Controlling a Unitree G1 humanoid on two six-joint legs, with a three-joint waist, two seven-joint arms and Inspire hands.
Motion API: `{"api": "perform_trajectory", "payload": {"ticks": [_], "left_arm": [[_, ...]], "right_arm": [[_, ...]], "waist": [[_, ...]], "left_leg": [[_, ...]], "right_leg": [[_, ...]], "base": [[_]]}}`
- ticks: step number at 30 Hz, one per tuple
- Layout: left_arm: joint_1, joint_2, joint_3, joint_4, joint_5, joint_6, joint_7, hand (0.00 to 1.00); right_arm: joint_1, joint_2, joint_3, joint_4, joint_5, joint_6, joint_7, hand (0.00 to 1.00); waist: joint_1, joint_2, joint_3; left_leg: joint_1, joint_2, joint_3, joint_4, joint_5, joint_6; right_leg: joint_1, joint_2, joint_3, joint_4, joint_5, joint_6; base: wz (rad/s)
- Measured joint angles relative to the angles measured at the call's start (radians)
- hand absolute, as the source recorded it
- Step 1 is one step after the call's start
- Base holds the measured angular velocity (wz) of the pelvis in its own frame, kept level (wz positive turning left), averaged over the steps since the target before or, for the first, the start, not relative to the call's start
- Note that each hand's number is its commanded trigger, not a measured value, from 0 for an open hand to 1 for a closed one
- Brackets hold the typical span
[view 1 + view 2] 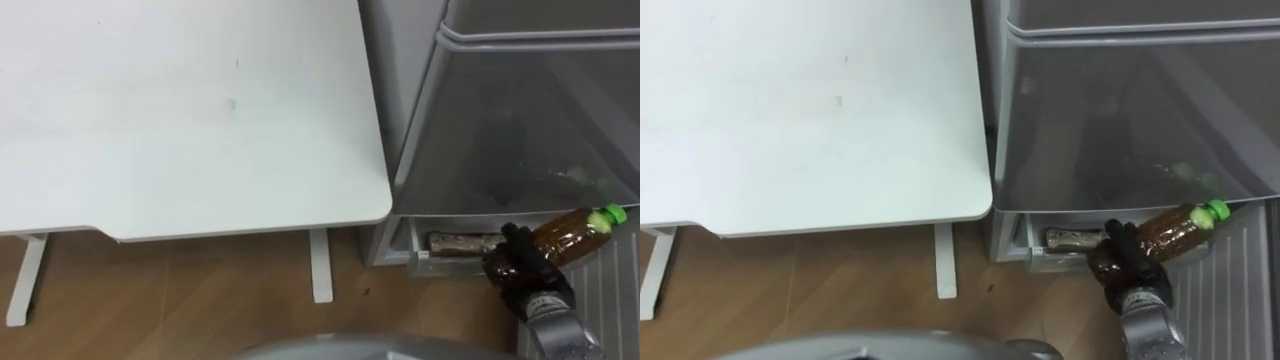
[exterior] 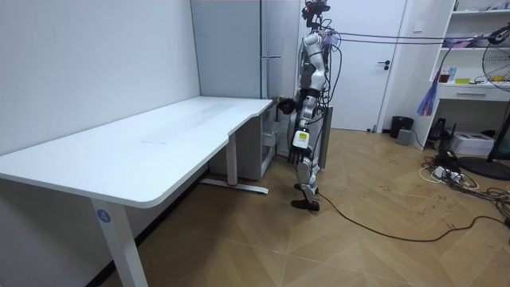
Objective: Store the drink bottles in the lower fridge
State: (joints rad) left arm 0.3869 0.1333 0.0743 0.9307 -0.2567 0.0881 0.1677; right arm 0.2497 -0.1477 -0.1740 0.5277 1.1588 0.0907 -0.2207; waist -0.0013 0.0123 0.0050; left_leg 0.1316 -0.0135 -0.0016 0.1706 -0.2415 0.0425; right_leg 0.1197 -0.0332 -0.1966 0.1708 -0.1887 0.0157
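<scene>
Bottle point(image 1: 575, 232) in right hand point(image 1: 525, 268); white table point(image 1: 200, 120) beside fridge point(image 1: 520, 130)

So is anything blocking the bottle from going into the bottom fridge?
Nothing visible does. The right hand holds the bottle just beside the lower fridge's opening, with nothing between them.
</scene>
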Motion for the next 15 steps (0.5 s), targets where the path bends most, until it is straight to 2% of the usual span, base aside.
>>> {"api": "perform_trajectory", "payload": {"ticks": [3,5,9,13,15], "left_arm": [[-0.004,-0.007,-0.001,-0.004,0.070,0.013,-0.028,0.00],[-0.005,-0.007,-0.001,-0.003,0.120,0.020,-0.037,0.00],[-0.004,-0.007,-0.006,-0.003,0.162,0.034,-0.055,0.00],[-0.005,-0.006,-0.020,0.005,0.163,0.047,-0.095,0.00],[-0.010,-0.007,-0.021,0.004,0.163,0.059,-0.106,0.00]], "right_arm": [[-0.040,0.001,0.000,0.041,0.112,-0.006,-0.011,1.00],[-0.048,0.003,0.007,0.064,0.198,-0.009,-0.012,1.00],[-0.062,0.001,0.011,0.098,0.301,-0.027,-0.011,1.00],[-0.156,-0.003,0.006,0.221,0.371,-0.048,0.017,1.00],[-0.186,-0.003,-0.001,0.256,0.394,-0.049,0.032,1.00]], "waist": [[0.001,-0.001,0.0009],[0.006,-0.005,0.0054],[0.008,-0.002,0.0072],[0.007,0.016,0.0062],[0.005,0.026,0.0027]], "left_leg": [[0.001,-0.001,-0.002,0.007,0.000,0.000],[-0.002,-0.001,-0.003,0.018,0.000,0.000],[-0.024,-0.003,-0.008,0.027,-0.001,0.000],[-0.088,-0.001,-0.009,0.055,-0.002,0.000],[-0.116,-0.001,-0.009,0.066,-0.001,0.000]], "right_leg": [[0.007,-0.001,-0.002,-0.001,0.000,0.000],[0.008,-0.001,-0.001,0.000,0.000,0.000],[-0.005,-0.002,-0.007,0.001,-0.002,0.000],[-0.058,-0.001,-0.011,0.013,0.005,-0.004],[-0.084,-0.003,-0.019,0.021,0.006,-0.006]], "base": [[0.01],[0.00],[0.09],[0.03],[0.04]]}}
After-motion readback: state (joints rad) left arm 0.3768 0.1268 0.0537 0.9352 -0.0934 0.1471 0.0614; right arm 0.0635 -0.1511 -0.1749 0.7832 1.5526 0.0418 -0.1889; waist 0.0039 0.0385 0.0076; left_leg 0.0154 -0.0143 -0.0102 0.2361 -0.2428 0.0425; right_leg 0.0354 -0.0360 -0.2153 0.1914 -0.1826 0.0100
